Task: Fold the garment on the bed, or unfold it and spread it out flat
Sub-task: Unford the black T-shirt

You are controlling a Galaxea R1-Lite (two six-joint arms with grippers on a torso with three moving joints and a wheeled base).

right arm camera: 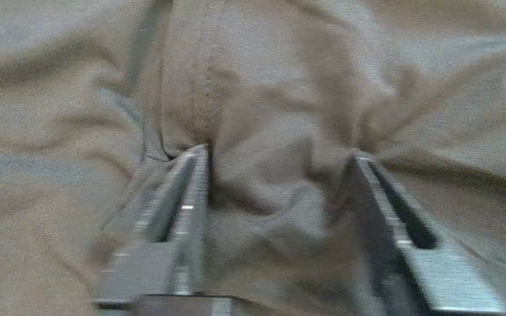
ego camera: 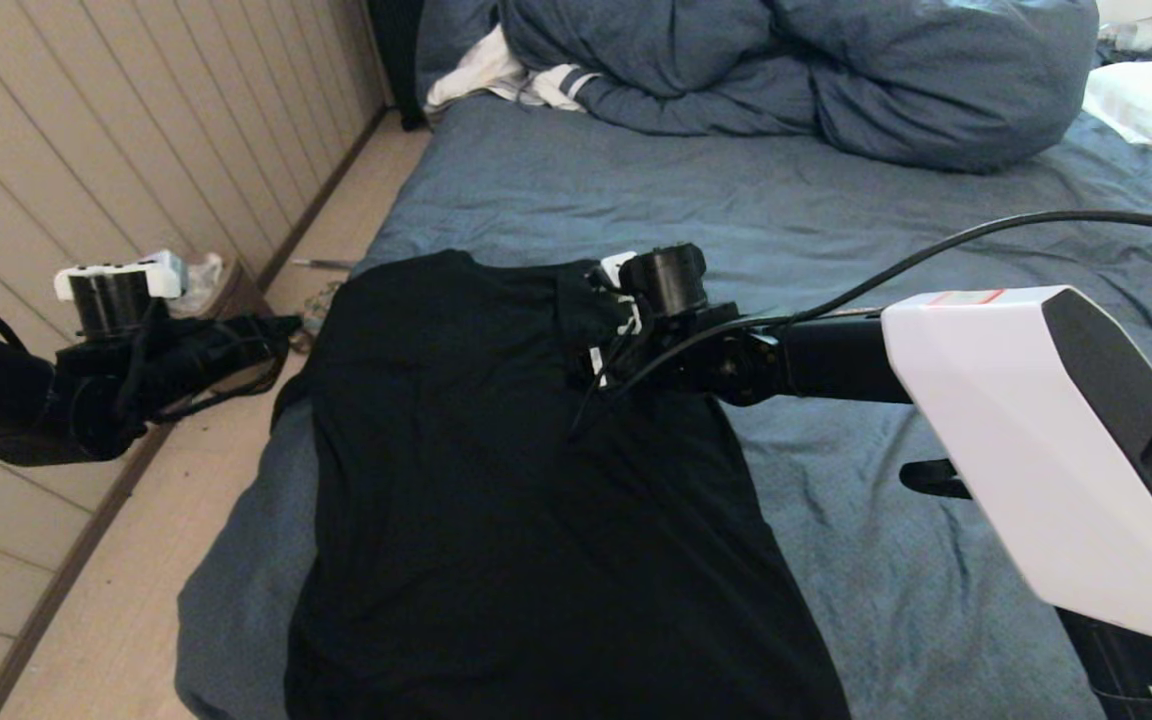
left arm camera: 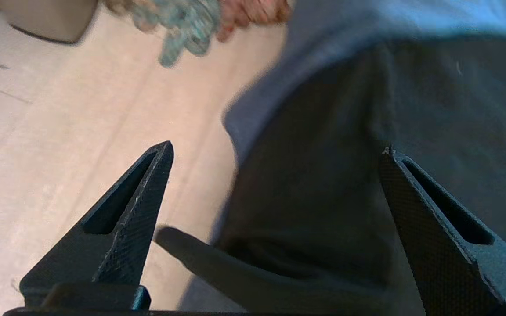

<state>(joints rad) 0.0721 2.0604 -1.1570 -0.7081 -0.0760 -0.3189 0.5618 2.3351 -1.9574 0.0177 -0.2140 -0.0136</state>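
black shirt, the garment (ego camera: 496,480), lies mostly flat on the bed (ego camera: 836,230); our right gripper (right arm camera: 279,153) is half-closed, bunching cloth near its collar; left gripper (left arm camera: 275,149) spread beside its sleeve; folding not yet begun, we judge.

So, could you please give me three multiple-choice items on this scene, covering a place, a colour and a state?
1. Where on the garment is the right gripper?
A. its near hem
B. its far end
C. off it entirely

2. What colour is the garment's upward side?
A. plain black
B. white
C. red

3. How is the left gripper?
A. shut on the garment
B. shut, empty
C. open, empty

Answers:
1 B, the head view shows it down on the shirt's far end.
2 A, no print shows.
3 C, its fingers stand wide apart with nothing between.
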